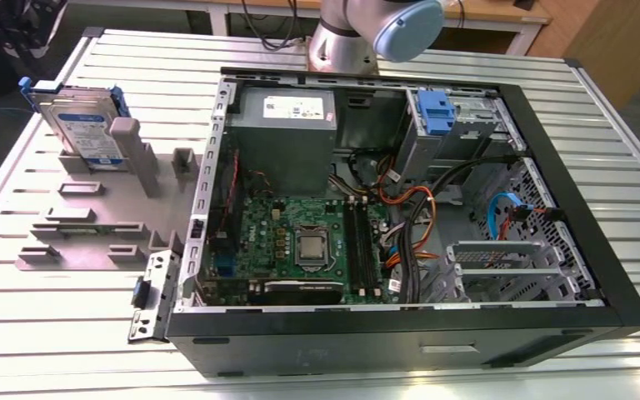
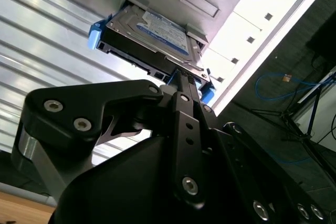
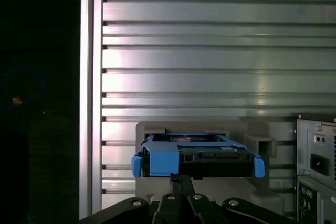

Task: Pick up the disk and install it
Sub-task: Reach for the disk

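1. The disk (image 1: pixel 79 125) was a flat silver box with a white and blue label.
2. Blue plastic ran around its edges.
3. It stood on its edge and leaned a little in a grey holder (image 1: pixel 131 162).
4. It sat at the exterior view's left, outside the open computer case (image 1: pixel 409 342).
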`<state>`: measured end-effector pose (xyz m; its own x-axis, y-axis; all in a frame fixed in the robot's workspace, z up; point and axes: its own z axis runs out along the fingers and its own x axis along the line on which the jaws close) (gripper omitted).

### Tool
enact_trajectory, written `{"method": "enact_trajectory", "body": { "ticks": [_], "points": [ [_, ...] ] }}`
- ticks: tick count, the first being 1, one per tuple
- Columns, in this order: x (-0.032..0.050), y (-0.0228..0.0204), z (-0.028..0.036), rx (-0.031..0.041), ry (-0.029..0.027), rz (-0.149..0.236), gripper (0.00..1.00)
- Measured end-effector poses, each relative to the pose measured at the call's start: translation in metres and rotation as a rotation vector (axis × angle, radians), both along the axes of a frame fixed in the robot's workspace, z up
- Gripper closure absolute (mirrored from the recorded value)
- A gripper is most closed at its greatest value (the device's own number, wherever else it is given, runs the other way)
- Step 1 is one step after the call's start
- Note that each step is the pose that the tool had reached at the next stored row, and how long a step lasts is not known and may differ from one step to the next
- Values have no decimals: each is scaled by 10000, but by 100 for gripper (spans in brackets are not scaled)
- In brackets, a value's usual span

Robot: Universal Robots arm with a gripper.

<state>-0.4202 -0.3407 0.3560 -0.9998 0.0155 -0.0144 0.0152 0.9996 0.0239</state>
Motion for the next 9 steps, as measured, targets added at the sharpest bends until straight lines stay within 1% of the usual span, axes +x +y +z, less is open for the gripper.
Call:
{"method": "enact_trajectory", "body": {
  "ticks": [4,9],
  "points": [
    [-39,18,-14,-1,2,0,89],
    [-53,20,-19,-1,3,0,89]
  ]
}}
